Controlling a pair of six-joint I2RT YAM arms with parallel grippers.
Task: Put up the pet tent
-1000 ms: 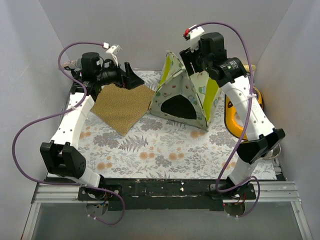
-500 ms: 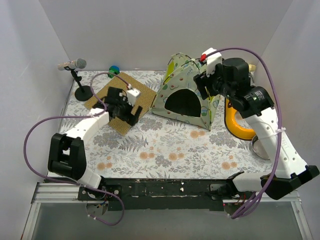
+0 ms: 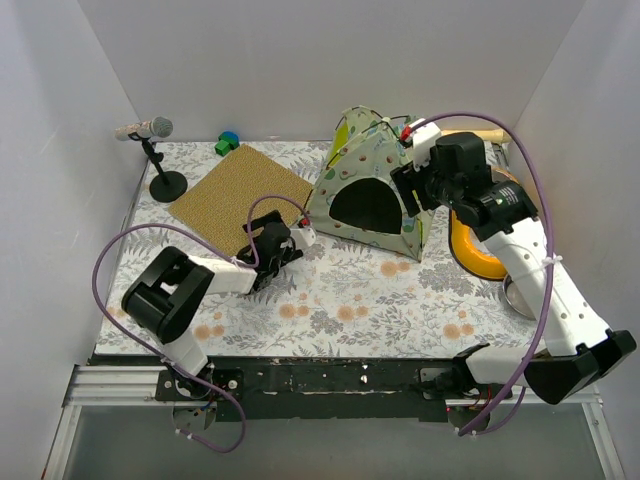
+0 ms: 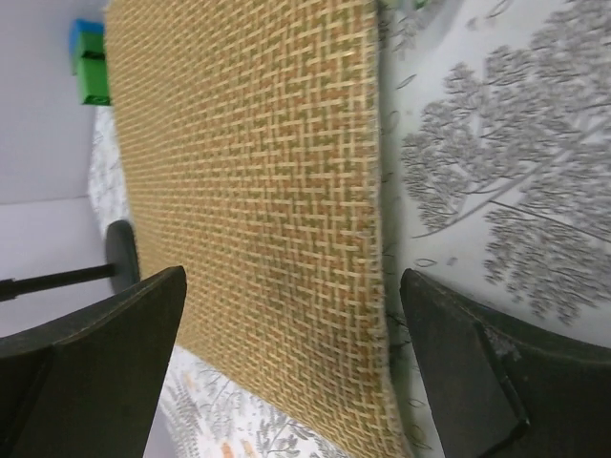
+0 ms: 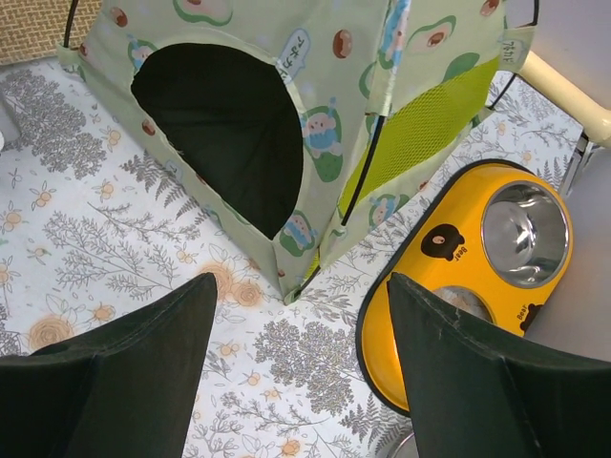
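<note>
The pet tent [image 3: 362, 192] stands upright at the back middle of the table, its arched doorway facing the near side. In the right wrist view the pet tent [image 5: 286, 114] shows printed cream-green fabric, thin black poles and a lime-green mesh side. My right gripper [image 3: 411, 196] hovers open above the tent's front right corner, and my right gripper [image 5: 301, 377] holds nothing. My left gripper [image 3: 272, 238] sits low and open by the near corner of the brown mat [image 3: 240, 188]. Between my left gripper's [image 4: 291, 372] spread fingers lies only the mat [image 4: 258, 191] edge, untouched.
A yellow double pet bowl [image 3: 475, 248] lies right of the tent, also in the right wrist view [image 5: 477, 258]. A microphone on a stand [image 3: 150, 130] is at the back left. A green and blue block [image 3: 228, 143] sits behind the mat. A wooden bar [image 5: 563, 86] runs behind the bowl.
My left arm has drawn back from high over the mat to the mat's near corner, and the mat now lies flat. The right gripper has moved off the tent, which stands on its own.
</note>
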